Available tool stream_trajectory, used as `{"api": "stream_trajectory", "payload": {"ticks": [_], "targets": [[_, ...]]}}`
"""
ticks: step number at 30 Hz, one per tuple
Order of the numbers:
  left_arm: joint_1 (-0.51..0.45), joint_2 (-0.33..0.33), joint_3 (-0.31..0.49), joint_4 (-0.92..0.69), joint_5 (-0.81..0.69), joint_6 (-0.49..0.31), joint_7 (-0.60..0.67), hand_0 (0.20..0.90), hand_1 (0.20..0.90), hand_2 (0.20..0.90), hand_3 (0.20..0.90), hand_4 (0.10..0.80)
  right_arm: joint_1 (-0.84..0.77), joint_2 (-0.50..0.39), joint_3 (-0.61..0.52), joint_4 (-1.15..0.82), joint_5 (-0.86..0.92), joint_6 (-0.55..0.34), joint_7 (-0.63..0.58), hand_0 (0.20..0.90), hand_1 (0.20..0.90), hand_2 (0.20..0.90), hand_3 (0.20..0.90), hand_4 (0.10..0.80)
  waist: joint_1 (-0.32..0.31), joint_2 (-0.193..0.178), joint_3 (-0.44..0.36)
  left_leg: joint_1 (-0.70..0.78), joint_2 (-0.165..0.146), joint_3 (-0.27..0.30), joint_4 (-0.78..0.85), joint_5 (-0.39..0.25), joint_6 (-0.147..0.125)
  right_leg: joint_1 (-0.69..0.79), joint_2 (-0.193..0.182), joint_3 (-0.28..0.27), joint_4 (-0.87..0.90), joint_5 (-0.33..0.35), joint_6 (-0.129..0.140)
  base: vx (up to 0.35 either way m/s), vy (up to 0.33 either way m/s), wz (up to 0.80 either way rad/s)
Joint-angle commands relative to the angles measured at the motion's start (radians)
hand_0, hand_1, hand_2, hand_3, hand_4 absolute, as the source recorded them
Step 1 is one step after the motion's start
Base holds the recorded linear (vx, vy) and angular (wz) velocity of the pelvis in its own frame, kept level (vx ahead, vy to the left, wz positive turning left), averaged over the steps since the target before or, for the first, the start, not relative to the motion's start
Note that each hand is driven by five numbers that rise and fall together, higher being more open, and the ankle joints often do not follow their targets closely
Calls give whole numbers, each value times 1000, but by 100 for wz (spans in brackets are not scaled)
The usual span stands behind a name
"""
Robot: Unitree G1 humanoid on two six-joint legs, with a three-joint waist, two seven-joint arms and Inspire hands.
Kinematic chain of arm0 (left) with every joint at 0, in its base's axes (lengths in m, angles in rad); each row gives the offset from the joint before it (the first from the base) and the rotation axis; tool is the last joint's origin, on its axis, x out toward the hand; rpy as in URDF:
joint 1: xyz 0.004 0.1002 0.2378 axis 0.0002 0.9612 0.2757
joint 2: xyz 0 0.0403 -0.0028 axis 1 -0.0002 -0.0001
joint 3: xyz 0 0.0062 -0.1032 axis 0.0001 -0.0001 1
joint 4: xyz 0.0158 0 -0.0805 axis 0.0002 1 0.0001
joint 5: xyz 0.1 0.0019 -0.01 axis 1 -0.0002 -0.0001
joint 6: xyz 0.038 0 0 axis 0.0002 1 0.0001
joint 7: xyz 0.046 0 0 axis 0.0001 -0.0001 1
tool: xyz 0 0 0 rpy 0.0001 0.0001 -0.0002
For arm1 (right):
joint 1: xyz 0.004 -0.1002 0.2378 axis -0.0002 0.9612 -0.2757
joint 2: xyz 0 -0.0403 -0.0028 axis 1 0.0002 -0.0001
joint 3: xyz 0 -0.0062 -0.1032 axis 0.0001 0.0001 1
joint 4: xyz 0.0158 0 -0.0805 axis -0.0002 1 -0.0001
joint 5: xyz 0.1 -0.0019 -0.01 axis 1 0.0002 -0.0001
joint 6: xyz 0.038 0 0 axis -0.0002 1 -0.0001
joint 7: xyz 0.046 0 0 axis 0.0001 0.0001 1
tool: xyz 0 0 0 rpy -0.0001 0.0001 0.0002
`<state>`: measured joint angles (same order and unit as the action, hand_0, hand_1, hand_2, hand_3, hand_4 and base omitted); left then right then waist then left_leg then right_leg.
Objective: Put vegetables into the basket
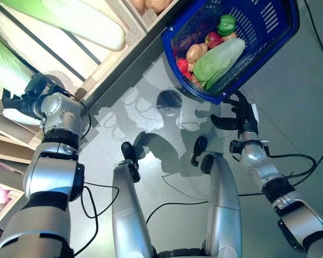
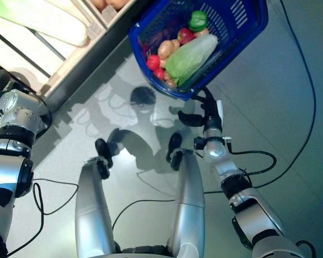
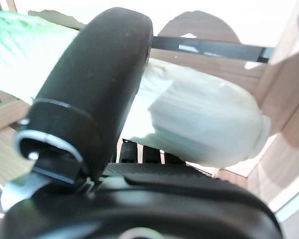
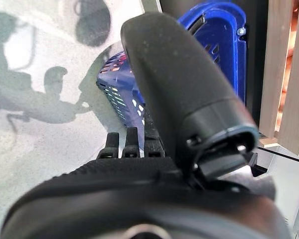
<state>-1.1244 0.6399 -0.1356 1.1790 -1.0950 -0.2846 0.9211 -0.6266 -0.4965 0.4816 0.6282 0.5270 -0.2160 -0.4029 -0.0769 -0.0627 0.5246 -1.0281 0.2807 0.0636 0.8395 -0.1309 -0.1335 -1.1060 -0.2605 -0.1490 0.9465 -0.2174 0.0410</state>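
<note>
Overhead, a blue basket is seen holding a pale green cabbage, a green pepper, a potato and red vegetables. The basket is not gripped; the open right hand is just by its near rim. Another cabbage on the wooden shelf is clasped by the left hand, thumb across it.

Our arms: silver-grey shells with black bands at the joints.
Our left hand: dark and blocky.
Our right hand: dark, slim fingers, a smooth rounded thumb with a grey-rimmed base.
</note>
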Motion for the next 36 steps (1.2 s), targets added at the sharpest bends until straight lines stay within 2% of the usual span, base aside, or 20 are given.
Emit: {"api": "stream_trajectory", "payload": {"ticks": [1,8,13,15,18,20,21,22,23,26,27,30,33,35,36], "targets": [[-16,-73,-4,-60,-45,28,-163,300,300,300,300,400,16,6,-30,-78,13,-89,-43,900,900,900,900,800,-30,-20,-5,95,8,48,37,-109,24,132,-22,23,-12,-35,39,0,0,0],[81,-66,42,-78,-31,10,-211,300,300,300,300,400,62,21,-39,-98,-1,-87,-48,900,900,900,900,800,-32,0,-5,302,13,80,-49,-80,13,327,-26,20,-84,-26,42,24,-12,-2],[190,-88,62,-184,26,-25,-257,300,300,300,300,400,123,45,-49,-133,-25,-88,-47,900,900,900,900,800,-26,15,-5,482,-4,98,-134,-54,22,504,-37,5,-162,-13,37,91,-27,-1],[307,-131,69,-314,67,-53,-274,300,300,300,300,400,193,68,-67,-165,-61,-104,-60,900,900,900,900,800,-15,21,-38,604,-30,113,-202,-39,31,629,-49,-25,-228,-1,41,182,-24,8],[403,-169,73,-402,101,-83,-301,300,300,300,300,400,246,90,-82,-183,-81,-127,-75,900,900,900,900,800,-6,26,-77,695,-47,132,-273,-23,33,726,-50,-52,-297,8,45,178,-19,8],[486,-208,77,-479,148,-100,-316,300,300,300,300,400,282,115,-100,-199,-107,-160,-89,900,900,900,900,800,5,36,-112,775,-56,145,-337,-6,31,820,-43,-77,-370,19,49,183,-46,4],[539,-239,76,-523,178,-114,-329,300,300,300,300,400,310,131,-109,-215,-130,-187,-93,900,900,900,900,800,13,42,-139,817,-64,161,-394,30,38,873,-33,-102,-441,54,42,158,-52,5],[552,-247,75,-532,188,-116,-334,300,300,300,300,400,318,134,-111,-219,-138,-196,-98,900,900,900,900,800,15,44,-143,836,-67,154,-397,11,27,893,-31,-99,-445,36,51,130,-71,9],[599,-274,71,-570,226,-124,-341,300,300,300,300,400,343,150,-116,-238,-173,-213,-112,900,900,900,900,800,22,52,-167,875,-73,165,-462,52,36,941,-23,-120,-515,73,48,167,-79,7],[691,-322,63,-650,293,-115,-346,300,300,300,300,400,391,163,-130,-281,-225,-224,-135,900,900,900,900,800,37,62,-220,960,-85,168,-564,83,33,1045,-8,-147,-635,104,58,168,-84,8],[745,-346,58,-707,308,-109,-343,300,300,300,300,400,413,170,-141,-306,-217,-222,-120,900,900,900,900,800,45,70,-255,1009,-93,169,-629,104,31,1104,1,-161,-705,123,65,183,-88,1],[798,-367,53,-774,335,-118,-333,300,300,300,300,400,424,190,-152,-319,-182,-231,-75,900,900,900,900,800,58,78,-294,1057,-101,165,-693,128,27,1161,11,-175,-770,149,71,88,-110,17],[812,-376,32,-819,407,-113,-308,300,300,300,300,400,420,209,-154,-332,-143,-217,-18,900,900,900,900,800,68,80,-323,1099,-110,160,-754,145,24,1206,17,-189,-825,171,80,44,-102,23],[822,-364,5,-872,493,-95,-306,300,300,300,300,400,416,220,-157,-356,-66,-212,118,900,900,900,900,800,76,77,-345,1132,-111,160,-801,158,22,1239,25,-199,-872,195,86,59,-146,13],[824,-354,-11,-891,545,-83,-333,300,300,300,300,400,414,220,-164,-375,19,-207,239,900,900,900,900,800,81,73,-356,1158,-110,160,-829,162,20,1265,31,-209,-899,205,91,68,-145,15]]}}
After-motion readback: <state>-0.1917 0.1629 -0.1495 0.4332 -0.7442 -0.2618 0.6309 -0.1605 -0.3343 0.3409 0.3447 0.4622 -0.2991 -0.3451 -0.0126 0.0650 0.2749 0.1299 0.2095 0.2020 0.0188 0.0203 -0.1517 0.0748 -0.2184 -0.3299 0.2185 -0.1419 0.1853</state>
